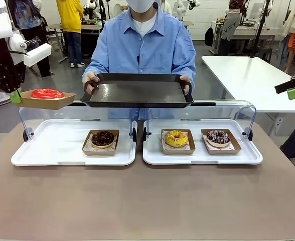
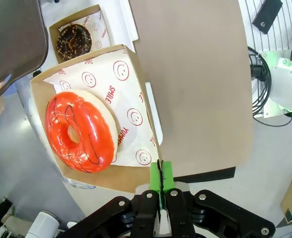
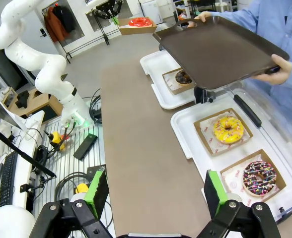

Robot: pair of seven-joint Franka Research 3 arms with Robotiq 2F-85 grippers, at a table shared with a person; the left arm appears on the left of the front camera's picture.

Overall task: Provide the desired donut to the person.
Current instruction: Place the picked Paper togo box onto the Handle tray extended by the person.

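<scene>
My left gripper (image 1: pixel 15 96) is shut on the edge of a brown cardboard tray (image 1: pixel 47 100) that carries a red-glazed donut (image 1: pixel 47 93), held in the air at the far left, above the table. In the left wrist view the green pads (image 2: pixel 161 174) pinch the tray's rim (image 2: pixel 141 94), and the red donut (image 2: pixel 80 131) lies on smiley-print paper. The person (image 1: pixel 140 45) in a light blue shirt holds a dark serving tray (image 1: pixel 137 91) with both hands, just right of the donut. My right gripper (image 3: pixel 156 196) stands open with nothing between its fingers, at the right edge in the front view (image 1: pixel 294 88).
Two white trays (image 1: pixel 62 148) (image 1: pixel 248 156) sit in front of their raised clear hinged covers (image 1: pixel 238 110). They hold a chocolate donut (image 1: pixel 103 138), a yellow donut (image 1: pixel 176 138) and a sprinkled chocolate donut (image 1: pixel 218 137), each in a cardboard tray. Bare brown tabletop (image 1: pixel 147 201) lies in front.
</scene>
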